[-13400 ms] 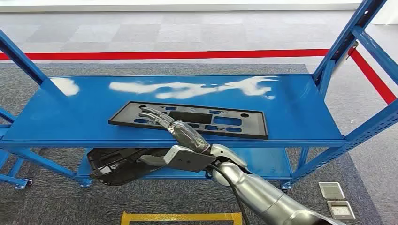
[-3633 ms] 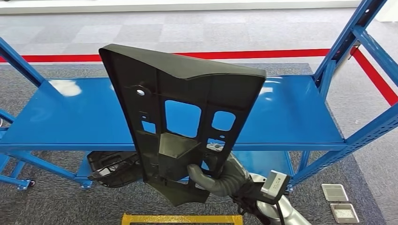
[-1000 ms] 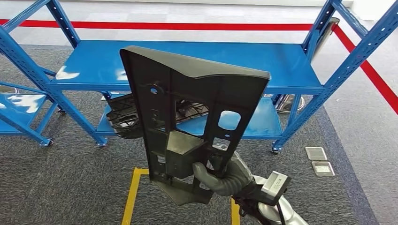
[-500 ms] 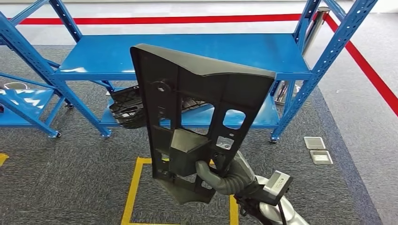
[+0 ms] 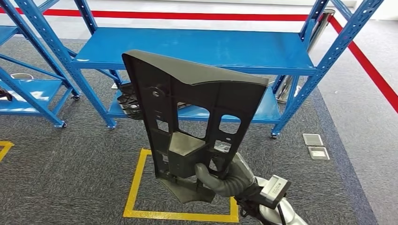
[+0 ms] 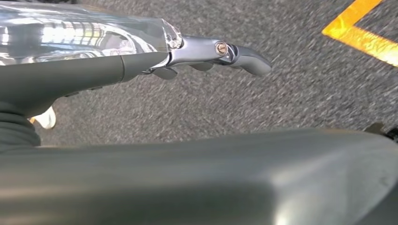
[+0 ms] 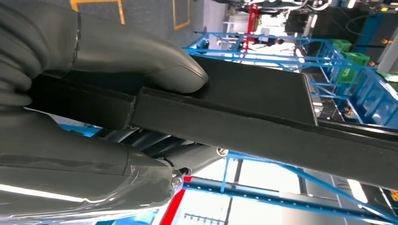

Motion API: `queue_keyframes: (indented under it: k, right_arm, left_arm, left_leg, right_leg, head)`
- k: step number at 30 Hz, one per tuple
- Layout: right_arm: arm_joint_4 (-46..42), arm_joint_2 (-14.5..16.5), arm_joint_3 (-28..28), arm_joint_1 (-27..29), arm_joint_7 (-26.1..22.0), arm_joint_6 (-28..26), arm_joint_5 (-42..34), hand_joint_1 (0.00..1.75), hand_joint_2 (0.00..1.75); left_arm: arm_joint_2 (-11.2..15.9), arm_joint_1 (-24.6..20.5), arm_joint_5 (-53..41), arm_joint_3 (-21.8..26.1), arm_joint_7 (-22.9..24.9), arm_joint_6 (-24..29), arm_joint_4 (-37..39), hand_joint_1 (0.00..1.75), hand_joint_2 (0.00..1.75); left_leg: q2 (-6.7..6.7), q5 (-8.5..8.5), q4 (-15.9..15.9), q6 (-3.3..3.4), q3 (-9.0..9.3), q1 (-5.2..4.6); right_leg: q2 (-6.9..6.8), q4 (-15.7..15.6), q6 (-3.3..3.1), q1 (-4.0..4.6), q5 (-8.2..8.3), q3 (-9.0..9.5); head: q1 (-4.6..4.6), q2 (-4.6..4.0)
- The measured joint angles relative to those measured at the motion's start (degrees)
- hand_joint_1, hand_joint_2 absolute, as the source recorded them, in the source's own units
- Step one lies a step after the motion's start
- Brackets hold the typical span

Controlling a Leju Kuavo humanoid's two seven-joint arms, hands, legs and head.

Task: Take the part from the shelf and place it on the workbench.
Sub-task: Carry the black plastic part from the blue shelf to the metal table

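The part [image 5: 197, 108] is a large flat black plastic panel with cut-out windows and a boxy pocket. It stands upright in front of me, well clear of the blue shelf [image 5: 197, 47]. My right hand [image 5: 223, 180] grips its lower edge from below. In the right wrist view the thumb [image 7: 136, 56] presses on the panel's [image 7: 263, 117] edge while the fingers wrap under it. My left hand [image 6: 187, 51] hangs over grey carpet, fingers stretched out, holding nothing.
A second black part [image 5: 131, 101] lies on the shelf's lower level. A yellow taped square [image 5: 136, 187] marks the carpet under the held panel. Another blue rack [image 5: 28, 89] stands to the left. Red floor tape [image 5: 366, 51] and two metal floor plates [image 5: 314, 145] lie to the right.
The whole scene has shifted as the camera moved: the shelf now sits a bit higher and to the right. The right hand still holds the panel upright the same way.
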Motion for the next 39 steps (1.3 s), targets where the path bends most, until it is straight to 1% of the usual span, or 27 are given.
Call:
queue_keyframes:
  k: [2,3,5,7,9,12,13,14,15,16,18,20,22,23,24,26,27,28,29,30,31,33,34,35,37,38,39]
  right_arm:
    - [0.0,0.0,0.0,0.1,0.0,0.0,0.0,1.75,1.75]
    - [-0.1,0.0,0.0,0.1,0.0,0.0,0.0,1.75,1.75]
    - [-0.1,-0.1,0.0,0.2,-0.1,-0.1,0.1,1.75,1.75]
    - [-0.2,-0.1,0.0,0.3,-0.1,-0.1,0.1,1.75,1.75]
    - [-0.2,0.0,0.0,0.3,-0.2,-0.2,0.2,1.75,1.75]
    - [-0.2,0.0,0.0,0.6,-0.4,-0.4,0.4,1.75,1.75]
    - [-0.2,0.0,0.0,0.7,-0.5,-0.5,0.5,1.75,1.75]
    - [-0.2,0.0,0.0,0.8,-0.5,-0.5,0.5,1.75,1.75]
    - [-0.2,0.0,0.0,0.8,-0.5,-0.5,0.6,1.75,1.75]
    - [-0.2,0.0,0.0,0.8,-0.6,-0.5,0.7,1.75,1.75]
    - [-0.4,0.0,0.0,0.9,-0.7,-0.6,0.8,1.75,1.75]
    - [-0.6,0.0,0.0,1.0,-0.8,-0.9,1.0,1.75,1.75]
    - [-0.7,0.0,0.0,1.0,-0.8,-1.0,1.0,1.75,1.75]
    - [-0.8,0.0,0.0,1.1,-0.9,-1.1,1.1,1.75,1.75]
    - [-0.9,0.0,0.0,1.1,-0.9,-1.1,1.1,1.75,1.75]
    - [-1.0,-0.1,0.0,1.5,-1.0,-1.2,1.1,1.75,1.75]
    - [-1.1,-0.2,0.0,1.7,-1.0,-1.3,1.1,1.75,1.75]
    - [-1.1,-0.2,-0.1,2.0,-1.0,-1.3,1.1,1.75,1.75]
    - [-1.0,-0.3,-0.1,2.3,-1.1,-1.3,1.1,1.75,1.75]
    - [-1.0,-0.3,-0.1,2.5,-1.1,-1.3,1.1,1.75,1.75]
    - [-1.1,-0.3,-0.1,2.6,-1.1,-1.3,1.1,1.75,1.75]
    - [-1.1,-0.3,-0.1,2.8,-1.2,-1.3,1.1,1.75,1.75]
    - [-1.1,-0.4,-0.1,2.9,-1.3,-1.3,1.1,1.75,1.75]
    - [-1.1,-0.4,-0.1,3.0,-1.3,-1.3,1.1,1.75,1.75]
    - [-1.2,-0.4,-0.1,3.3,-1.4,-1.3,1.1,1.75,1.75]
    - [-1.2,-0.4,-0.1,3.3,-1.4,-1.4,1.1,1.75,1.75]
    - [-1.3,-0.3,-0.1,3.3,-1.4,-1.4,1.1,1.75,1.75]
  left_arm:
    - [0.0,-0.1,0.0,0.0,0.0,0.0,0.0,0.00,1.75]
    - [0.0,-0.2,0.0,0.0,0.0,0.0,0.0,0.00,1.75]
    - [0.0,-0.4,-0.1,-0.1,0.0,0.0,0.0,0.00,1.75]
    - [0.0,-0.3,-0.1,-0.1,0.0,0.0,0.0,0.00,1.75]
    - [0.0,-0.2,-0.1,-0.1,0.1,0.0,0.0,0.00,1.75]
    - [0.0,-0.3,-0.1,-0.1,0.1,0.0,0.0,0.00,1.75]
    - [0.0,-0.2,-0.1,-0.1,0.1,0.0,0.0,0.00,1.75]
    - [0.0,0.0,-0.1,-0.1,0.1,0.0,0.0,0.00,1.75]
    - [0.0,0.1,-0.2,-0.1,0.2,0.0,0.0,0.00,1.75]
    - [0.0,0.1,-0.2,-0.1,0.2,0.0,0.0,0.00,1.75]
    - [0.0,0.1,-0.2,-0.1,0.2,0.0,0.0,0.00,1.75]
    - [0.0,0.0,-0.2,-0.1,0.2,0.0,0.0,0.00,1.75]
    - [0.0,0.3,-0.3,-0.1,0.2,0.0,0.0,0.00,1.75]
    - [0.0,0.4,-0.4,-0.1,0.2,0.0,0.0,0.00,1.75]
    - [0.0,0.5,-0.4,-0.1,0.2,0.0,0.0,0.00,1.75]
    - [0.0,0.4,-0.4,-0.2,0.2,0.0,0.0,0.00,1.75]
    - [0.0,0.3,-0.4,-0.2,0.2,0.0,0.0,0.00,1.75]
    - [0.1,0.4,-0.4,-0.1,0.2,0.0,0.0,0.00,1.75]
    - [0.1,0.4,-0.4,-0.1,0.2,0.0,0.0,0.00,1.75]
    - [0.1,0.5,-0.4,-0.1,0.3,0.0,0.0,0.00,1.75]
    - [0.1,0.5,-0.4,-0.1,0.3,0.0,0.0,0.00,1.75]
    - [0.1,0.4,-0.4,-0.2,0.4,0.0,0.0,0.00,1.75]
    - [0.1,0.4,-0.4,-0.1,0.4,0.0,0.0,0.00,1.75]
    - [0.1,0.3,-0.4,-0.1,0.5,0.0,0.0,0.00,1.75]
    - [0.1,0.4,-0.4,-0.1,0.6,0.0,0.0,0.00,1.75]
    - [0.2,0.6,-0.4,-0.1,0.6,0.0,0.0,0.00,1.75]
    - [0.2,0.6,-0.4,-0.1,0.6,0.0,0.0,0.00,1.75]
  left_leg:
    - [-0.87,0.02,0.8,-0.21,-0.73,-0.08]
    - [-1.33,0.03,1.3,-0.38,-1.19,-0.09]
    - [-2.23,0.21,1.8,-0.96,-2.14,-0.02]
    - [-2.92,0.35,2.0,-1.59,-2.66,0.16]
    - [-2.05,-1.20,4.0,-2.21,-3.78,0.18]
    - [-0.37,-6.13,14.0,-3.20,-8.59,0.58]
    - [-0.22,-6.78,16.6,-3.42,-9.77,0.71]
    - [-0.09,-6.37,17.3,-3.54,-10.02,0.80]
    - [0.19,-4.89,15.5,-3.57,-9.15,0.86]
    - [0.83,-2.78,12.1,-3.52,-7.46,0.88]
    - [3.26,0.32,4.9,-3.11,-4.03,0.53]
    - [4.58,0.85,2.2,-2.48,-3.05,0.07]
    - [3.68,1.05,1.9,-1.75,-3.32,0.00]
    - [3.17,1.27,1.8,-1.34,-3.38,0.09]
    - [2.68,1.53,1.6,-0.92,-3.43,0.20]
    - [1.67,1.89,1.5,-0.33,-3.65,0.31]
    - [1.06,1.98,1.5,-0.18,-3.77,0.26]
    - [0.41,2.03,1.5,-0.11,-3.85,0.21]
    - [-0.28,2.07,1.6,-0.08,-3.88,0.16]
    - [-1.00,2.08,1.6,-0.07,-3.87,0.15]
    - [-1.76,2.06,1.8,-0.10,-3.83,0.16]
    - [-3.23,1.97,2.2,-0.35,-4.12,0.19]
    - [-3.91,2.01,2.5,-0.63,-4.54,0.23]
    - [-4.57,2.10,2.7,-0.96,-5.02,0.30]
    - [-5.81,2.39,2.8,-1.65,-5.70,0.49]
    - [-5.54,2.23,3.0,-1.92,-5.89,0.46]
    - [-4.55,1.56,4.0,-2.21,-6.36,0.41]
  right_leg:
    - [1.83,-8.0,-0.41,-0.05,2.56,5.39]
    - [2.81,-11.2,-0.63,-0.11,3.08,7.24]
    - [3.72,-13.4,-0.98,-0.11,2.81,8.21]
    - [2.70,-13.6,-1.39,-0.17,2.95,8.06]
    - [1.36,-13.8,-1.98,-0.42,3.21,7.98]
    - [-1.01,-13.8,-2.35,-0.46,3.29,7.66]
    - [-1.78,-13.8,-2.35,-0.45,3.28,7.58]
    - [-2.49,-13.7,-2.34,-0.45,3.27,7.54]
    - [-3.16,-13.7,-2.30,-0.46,3.25,7.56]
    - [-3.78,-13.7,-2.23,-0.47,3.20,7.63]
    - [-4.89,-13.7,-1.93,-0.29,3.06,7.74]
    - [-5.90,-13.6,-1.43,-0.05,3.02,7.70]
    - [-6.66,-13.6,-0.78,-0.10,2.94,7.81]
    - [-5.99,-13.3,-0.47,-0.21,2.48,7.80]
    - [-4.70,-12.3,-0.23,-0.32,1.45,7.43]
    - [-1.48,-6.6,-0.06,-0.39,-2.15,5.03]
    - [-0.67,-2.6,-0.08,-0.37,-3.94,3.27]
    - [-0.33,0.6,-0.09,-0.35,-4.98,1.83]
    - [-0.20,2.2,-0.12,-0.33,-4.92,1.16]
    - [-0.09,1.4,-0.15,-0.35,-3.70,1.59]
    - [0.27,-1.6,-0.21,-0.39,-1.61,3.01]
    - [3.05,-9.0,-0.38,-0.69,1.89,6.30]
    - [4.36,-11.5,-0.48,-0.82,2.61,7.26]
    - [5.28,-12.5,-0.59,-0.87,2.60,7.57]
    - [4.48,-12.9,-0.90,-0.83,2.42,7.58]
    - [3.76,-13.0,-1.13,-0.89,2.49,7.64]
    - [2.92,-13.1,-1.42,-1.00,2.52,7.73]
  head:
    - [-0.01,0.00]
    - [0.00,0.00]
    - [-0.01,0.00]
    - [0.01,0.00]
    - [-0.02,0.00]
    - [-0.05,0.00]
    - [-0.05,0.00]
    - [-0.05,0.00]
    - [-0.05,0.00]
    - [-0.05,0.00]
    - [-0.06,0.00]
    - [-0.03,0.00]
    - [-0.02,0.00]
    - [-0.02,0.00]
    - [0.00,0.00]
    - [0.04,0.00]
    - [0.07,0.00]
    - [0.07,0.00]
    - [0.07,0.00]
    - [0.07,0.00]
    - [0.07,0.00]
    - [0.07,0.00]
    - [0.06,0.00]
    - [0.05,0.00]
    - [0.04,0.00]
    - [0.02,0.00]
    - [-0.01,0.00]
